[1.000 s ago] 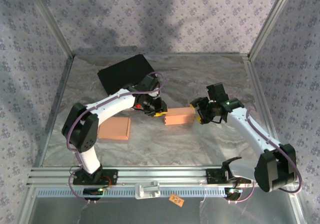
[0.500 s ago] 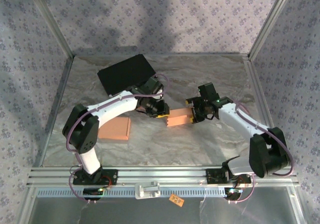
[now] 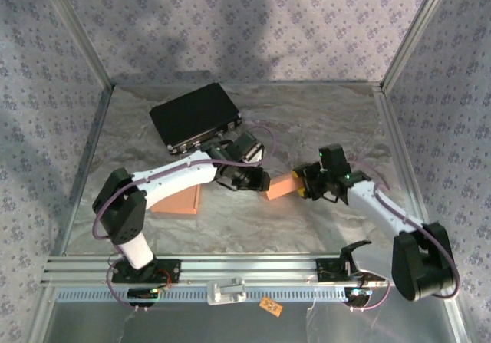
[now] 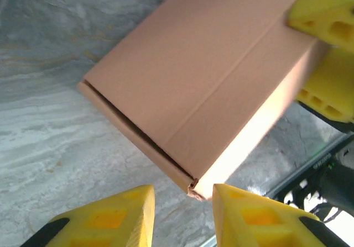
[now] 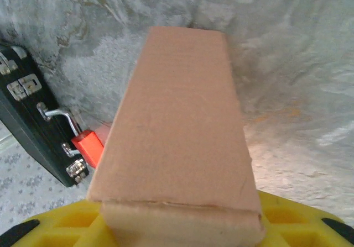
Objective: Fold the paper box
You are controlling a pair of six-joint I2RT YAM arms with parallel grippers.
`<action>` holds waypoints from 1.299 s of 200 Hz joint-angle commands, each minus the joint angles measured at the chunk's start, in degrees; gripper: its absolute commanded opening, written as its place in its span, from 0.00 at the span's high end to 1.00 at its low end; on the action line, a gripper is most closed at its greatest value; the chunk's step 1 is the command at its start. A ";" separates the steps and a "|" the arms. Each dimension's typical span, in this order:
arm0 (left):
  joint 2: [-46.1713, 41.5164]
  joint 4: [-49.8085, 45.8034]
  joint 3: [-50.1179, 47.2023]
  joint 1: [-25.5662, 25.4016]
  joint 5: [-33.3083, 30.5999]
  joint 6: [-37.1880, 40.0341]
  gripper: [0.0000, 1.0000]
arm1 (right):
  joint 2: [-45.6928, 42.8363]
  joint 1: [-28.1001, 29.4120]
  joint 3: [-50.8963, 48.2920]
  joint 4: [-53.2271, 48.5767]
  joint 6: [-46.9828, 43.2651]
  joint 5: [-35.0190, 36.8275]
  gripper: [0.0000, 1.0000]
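I saw the paper box [image 3: 281,187] out in the area of the counter [image 3: 337,128]. It was nearer the arm bases than the black case [image 3: 196,117] and off to the case's right, at a slant between the two arms. I could not tell whether it rested on the counter or hung just clear of it.

The right pincer [image 3: 304,183] had hold of the end of the box farthest from the case. In its own wrist view its yellow fingers [image 5: 55,225] hugged both sides of that end, and the box [image 5: 177,131] ran straight away from them toward the case [image 5: 33,131]. The left wrist view agreed: the same two fingers [image 4: 323,17] sat on opposite faces of the box's far end.

The left pincer [image 3: 257,180] stood at the end of the box nearer the case. Its fingers [image 4: 105,219] were parted, and a corner of the box [image 4: 204,87] sat right at the mouth of the gap. Neither finger visibly pressed the cardboard, so I read that pincer as open and gripping nothing.

On the face turned to the left wrist camera, a crease ran the length of the box. Along the short edge nearest the left pincer a dark slit showed where a flap stood slightly ajar.

A flat cardboard piece [image 3: 180,199] lay on the base side of the case, partly under the left arm.
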 commanded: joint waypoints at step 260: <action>-29.90 45.33 -45.57 36.17 -49.80 34.37 0.00 | 4.68 -8.16 -10.85 40.10 -79.13 45.89 0.01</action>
